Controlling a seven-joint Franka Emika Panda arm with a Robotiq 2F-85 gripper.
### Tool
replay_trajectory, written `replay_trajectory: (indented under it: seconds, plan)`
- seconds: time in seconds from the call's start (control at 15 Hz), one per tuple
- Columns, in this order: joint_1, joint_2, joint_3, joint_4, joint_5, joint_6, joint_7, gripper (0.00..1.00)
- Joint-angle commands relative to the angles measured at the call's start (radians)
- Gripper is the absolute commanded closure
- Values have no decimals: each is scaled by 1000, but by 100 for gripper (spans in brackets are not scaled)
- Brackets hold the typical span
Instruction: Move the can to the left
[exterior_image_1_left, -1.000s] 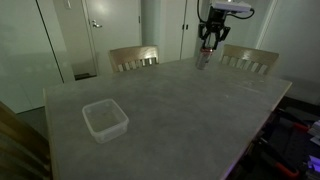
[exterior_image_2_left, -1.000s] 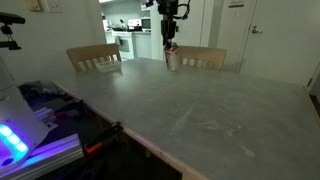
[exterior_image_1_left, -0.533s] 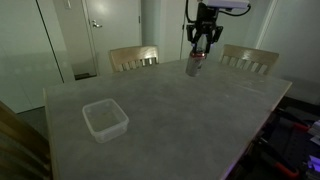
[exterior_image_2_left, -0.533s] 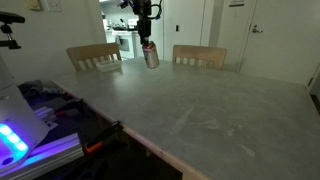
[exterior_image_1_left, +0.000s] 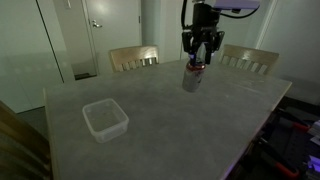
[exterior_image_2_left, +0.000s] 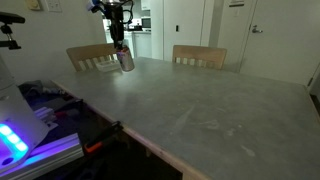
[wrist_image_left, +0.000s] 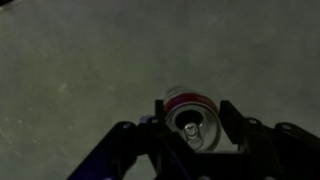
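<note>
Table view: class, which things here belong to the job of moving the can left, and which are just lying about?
Belong to the job: can; gripper, fingers closed on the can.
Just lying about: plastic container; chairs.

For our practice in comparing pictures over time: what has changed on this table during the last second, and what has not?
The gripper, shut on the can, has carried it across the table, leftward in exterior view 2, mostly toward the camera in exterior view 1. Nothing was let go. The plastic container stayed where it was.
</note>
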Motion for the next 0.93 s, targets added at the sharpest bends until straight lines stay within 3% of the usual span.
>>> replay_trajectory:
  seconds: [0.0, 0.4, 0.87]
  plan:
    - [35, -41, 48, -49, 37, 16, -14, 68]
    - [111, -14, 117, -31, 149, -1, -89, 68]
    - [159, 55, 164, 19, 183, 5, -152, 68]
